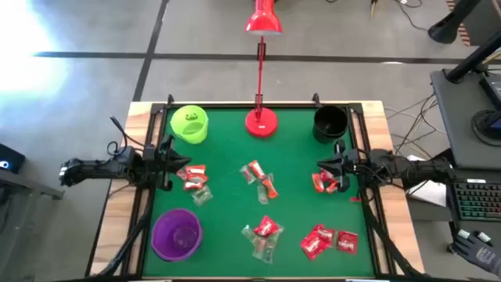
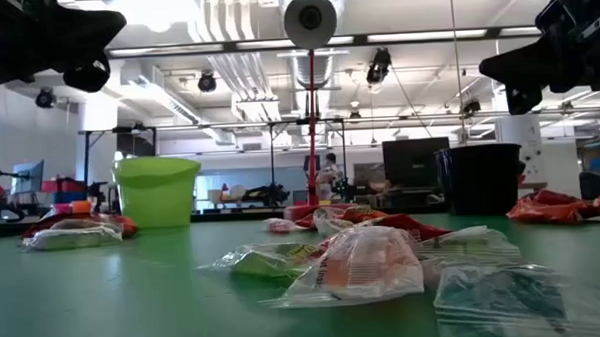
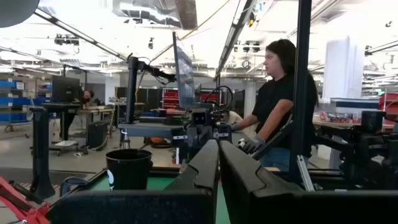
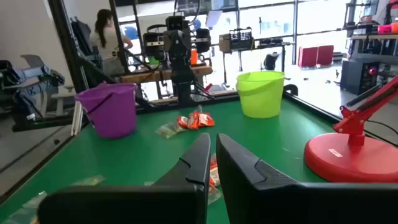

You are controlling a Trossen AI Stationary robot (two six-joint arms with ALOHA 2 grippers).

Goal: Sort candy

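Crinkly clear-wrapped candy (image 2: 358,267) lies nearest the low camera; more small red, orange and greenish sweets sit in loose clusters across the green felt surface (image 1: 227,200). Left end effector (image 1: 166,163) and right end effector (image 1: 327,167) hover at opposite edges, each with fingers together, holding nothing.

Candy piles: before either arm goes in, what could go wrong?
The candy lies in overlapping clusters, so one pinch may lift several mixed wrappers. The left hand and right hand are both shut; they must open before descending. The red lamp's base stands between the lime-green cup and black cup, risking a knock.
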